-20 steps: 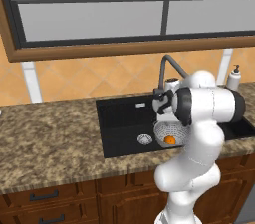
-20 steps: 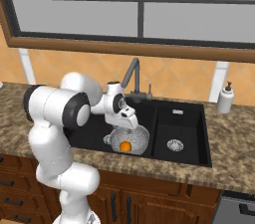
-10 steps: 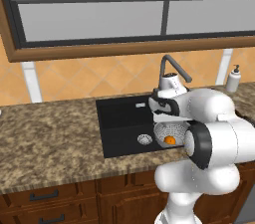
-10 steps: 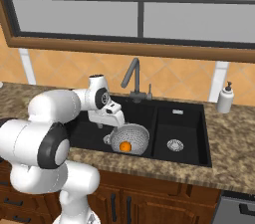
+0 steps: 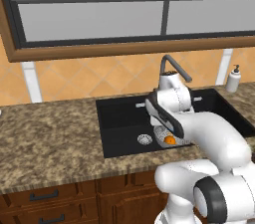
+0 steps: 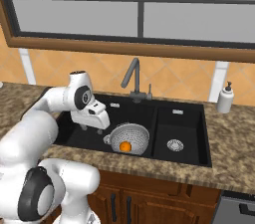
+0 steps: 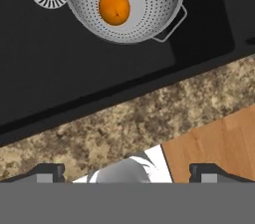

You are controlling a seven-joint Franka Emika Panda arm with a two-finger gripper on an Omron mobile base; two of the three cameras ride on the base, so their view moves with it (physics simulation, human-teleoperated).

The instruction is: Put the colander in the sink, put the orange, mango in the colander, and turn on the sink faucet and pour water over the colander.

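Silvery colander (image 7: 124, 4) holding the orange (image 7: 114, 8) lies beyond the spread, empty tool (image 7: 127, 172).

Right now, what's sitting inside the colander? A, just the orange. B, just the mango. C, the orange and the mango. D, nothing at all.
A: the colander in the sink holds a single bright orange fruit, with no yellow-green one beside it.
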